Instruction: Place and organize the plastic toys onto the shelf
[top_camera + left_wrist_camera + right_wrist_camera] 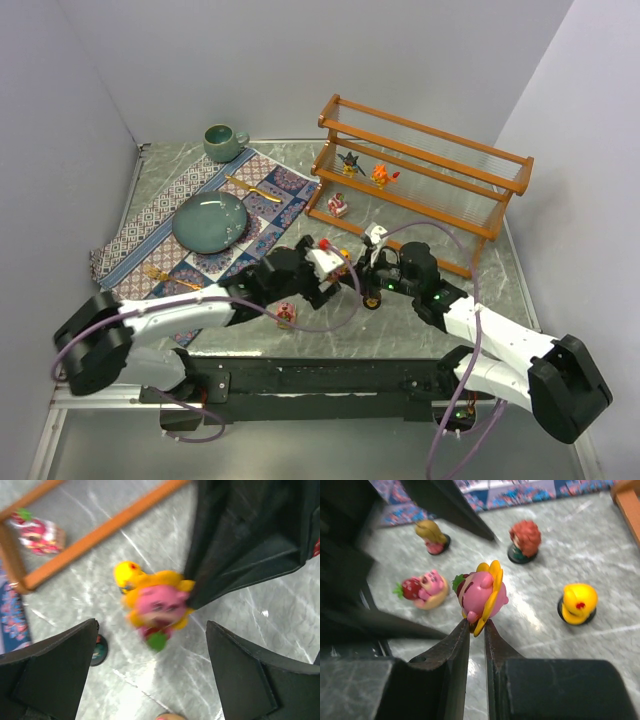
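On shelf point(430, 131): dark spiky figurine point(349, 161), orange figurine point(380, 176), pink-red figurine point(338, 205). In front: left gripper point(338, 272), right gripper point(362, 272), apparently tip to tip.

The left arm point(180, 312) and right arm point(500, 345) wear glossy white shells between bulky black joint housings. Lilac cables point(428, 225) loop loosely along them, and small green lights point(436, 296) dot the right wrist. The left hand point(151, 625) has broad matte-black wedge fingers point(50, 670); the right hand point(476, 622) has slim, dark, tapering fingers point(451, 655).

Grey marble table point(395, 330), patterned mat point(280, 190), wooden shelf point(450, 160), loose toys point(287, 314)
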Tool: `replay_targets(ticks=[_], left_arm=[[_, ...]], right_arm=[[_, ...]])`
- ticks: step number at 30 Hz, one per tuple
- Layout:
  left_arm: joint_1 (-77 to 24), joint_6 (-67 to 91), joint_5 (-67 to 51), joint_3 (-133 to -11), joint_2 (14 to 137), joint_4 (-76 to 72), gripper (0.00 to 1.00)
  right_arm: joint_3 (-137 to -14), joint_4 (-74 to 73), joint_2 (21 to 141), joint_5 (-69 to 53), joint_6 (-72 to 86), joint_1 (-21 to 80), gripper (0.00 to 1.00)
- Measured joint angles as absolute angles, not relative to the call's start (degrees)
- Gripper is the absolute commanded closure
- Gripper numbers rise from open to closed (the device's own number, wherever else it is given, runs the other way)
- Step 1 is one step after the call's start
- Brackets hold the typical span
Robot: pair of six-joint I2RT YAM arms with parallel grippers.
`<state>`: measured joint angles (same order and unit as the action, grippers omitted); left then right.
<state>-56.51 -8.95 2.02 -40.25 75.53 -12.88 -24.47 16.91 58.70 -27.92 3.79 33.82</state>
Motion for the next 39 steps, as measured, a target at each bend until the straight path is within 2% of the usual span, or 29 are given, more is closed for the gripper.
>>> replay_targets(ticks=[5, 16, 26, 39], left_arm=[[-51.7, -6.9, -2.2, -37.7, 69.1, -14.3, 0.08], [-48.2, 6.8, -7.1, -37.5, 71.9, -19.2, 0.13], [-48.2, 25.8, -4.7, -40.1, 76.7, -19.8, 0.16], [-52.2, 35.4, 2.4, -47.0, 81.2, -14.4, 0.20]], right_arm=[[-24.5, 15.3, 59.4, -27.1, 2.5, 33.9, 1.00], [-24.5, 15.4, 59.5, -27.5, 1.6, 34.2, 1.00], [-24.5, 15.4, 59.9, -27.0, 1.6, 34.3, 1.00], [-24.5, 15.4, 59.9, -24.6, 1.6, 35.1, 1.00]])
